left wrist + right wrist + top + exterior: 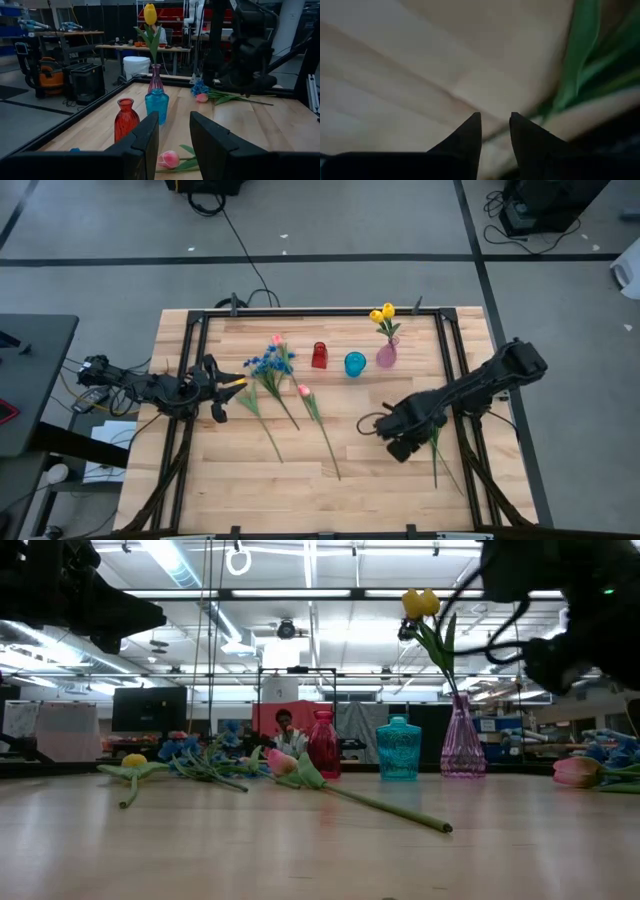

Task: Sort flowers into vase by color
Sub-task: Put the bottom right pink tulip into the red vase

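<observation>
Right gripper (495, 131), fingers narrowly apart, hovers over a flower stem (517, 125) crossing its tips near the table's (400, 490) right edge.

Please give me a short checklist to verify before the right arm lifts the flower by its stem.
1. Right gripper is low over a green stem: ok.
2. Jaws shut on the stem: not yet.
3. Pink vase upright, yellow tulips inside: ok.
4. Red vase and blue vase upright, without flowers: ok.
5. Left gripper waits apart, at the table's left: ok.
</observation>
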### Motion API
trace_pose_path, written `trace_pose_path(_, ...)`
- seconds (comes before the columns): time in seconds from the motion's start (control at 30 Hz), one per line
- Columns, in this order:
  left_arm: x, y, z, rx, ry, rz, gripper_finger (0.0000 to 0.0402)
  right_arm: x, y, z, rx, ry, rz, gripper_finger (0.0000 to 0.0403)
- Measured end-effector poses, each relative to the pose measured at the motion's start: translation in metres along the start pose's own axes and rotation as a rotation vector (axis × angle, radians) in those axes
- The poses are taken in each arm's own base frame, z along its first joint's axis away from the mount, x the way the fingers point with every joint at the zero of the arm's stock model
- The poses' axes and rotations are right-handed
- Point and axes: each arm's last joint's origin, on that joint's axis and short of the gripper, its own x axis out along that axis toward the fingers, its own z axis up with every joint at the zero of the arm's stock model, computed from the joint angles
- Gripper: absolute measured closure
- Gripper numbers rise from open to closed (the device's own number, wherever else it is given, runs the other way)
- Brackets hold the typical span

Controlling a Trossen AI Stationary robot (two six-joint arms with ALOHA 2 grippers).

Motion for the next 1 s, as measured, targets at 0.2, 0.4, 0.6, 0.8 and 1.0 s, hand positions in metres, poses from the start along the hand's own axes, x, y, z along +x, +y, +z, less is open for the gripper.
trace_pose_path(0.2,0.0,0.0,0.001,0.036,-0.008,0.0,0.0286,0.008,-0.001,-0.009,0.039,0.065,-0.076,0.0298)
trace_pose_path(0.4,0.0,0.0,0.001,0.04,-0.007,0.0,0.0286,0.013,-0.012,-0.011,0.051,0.072,-0.111,0.0299)
trace_pose_path(0.6,0.0,0.0,0.001,0.04,-0.006,0.0,0.0286,0.03,-0.023,-0.006,0.064,0.091,-0.122,0.0302)
trace_pose_path(0.8,0.0,0.0,0.001,0.041,-0.005,0.0,0.0286,0.046,-0.031,-0.002,0.062,0.132,-0.086,0.0302)
trace_pose_path(1.0,0.0,0.0,0.001,0.041,-0.005,0.001,0.0286,0.053,-0.033,0.001,0.055,0.119,-0.06,0.0331)
